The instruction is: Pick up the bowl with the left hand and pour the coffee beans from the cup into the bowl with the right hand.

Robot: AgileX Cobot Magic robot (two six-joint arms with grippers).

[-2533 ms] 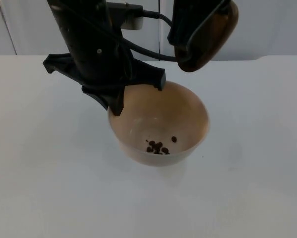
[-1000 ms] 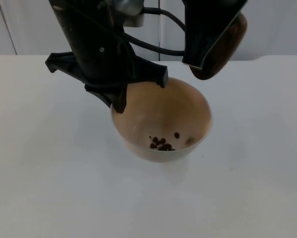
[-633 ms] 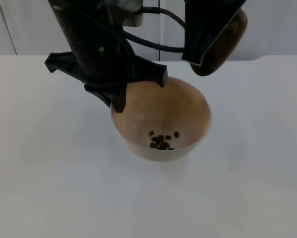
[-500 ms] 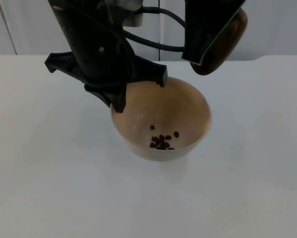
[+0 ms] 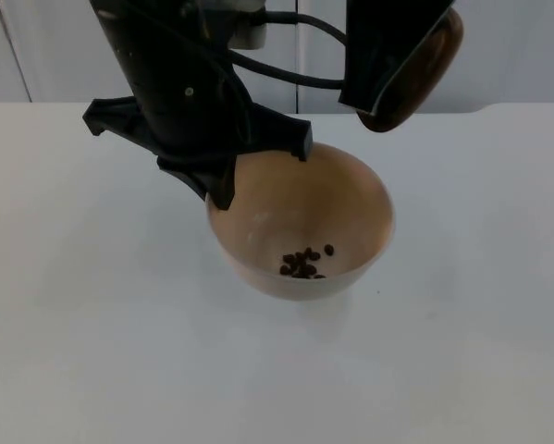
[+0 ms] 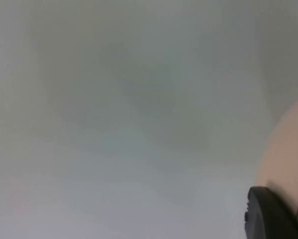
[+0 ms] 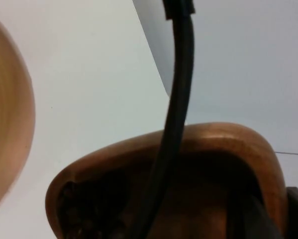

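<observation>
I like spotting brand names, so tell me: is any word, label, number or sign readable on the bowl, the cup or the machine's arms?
None can be read.
Round beige bowl with dark coffee beans: no text.
Brown wooden cup: no text.
Left pincer and right pincer: plain black, no label visible.
White table top: unmarked.

Left tool (image 5: 223, 180) grips the rim of a tan round bowl (image 5: 350, 199) holding dark coffee beans (image 5: 302, 264) above the white desk (image 5: 92, 324), right tool (image 5: 387, 69) holding a tilted brown wooden cup (image 5: 423, 72) above it.
</observation>
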